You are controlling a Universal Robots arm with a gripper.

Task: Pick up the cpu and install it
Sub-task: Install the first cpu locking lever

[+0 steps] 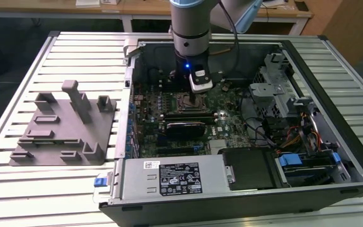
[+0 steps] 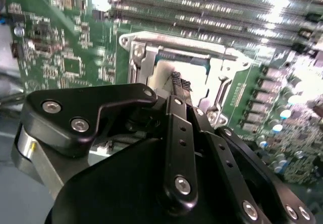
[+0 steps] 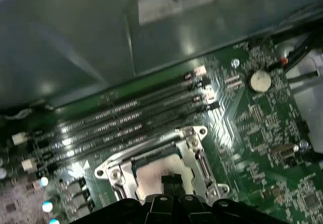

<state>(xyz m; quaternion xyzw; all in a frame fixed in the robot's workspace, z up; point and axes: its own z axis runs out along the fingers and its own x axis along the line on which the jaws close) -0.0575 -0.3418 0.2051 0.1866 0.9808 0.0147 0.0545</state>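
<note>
Robot arm reaching down into the open computer case (image 1: pixel 332 156) on the slatted worktop (image 1: pixel 49 189), hand (image 2: pixel 180 81) closed with fingertips touching the pale cpu (image 3: pixel 154 172) lying inside the metal socket frame (image 3: pixel 197 151), grey plastic fixture (image 1: pixel 62 127) standing beside the case, memory slots (image 3: pixel 126 118) just beside the socket.
</note>
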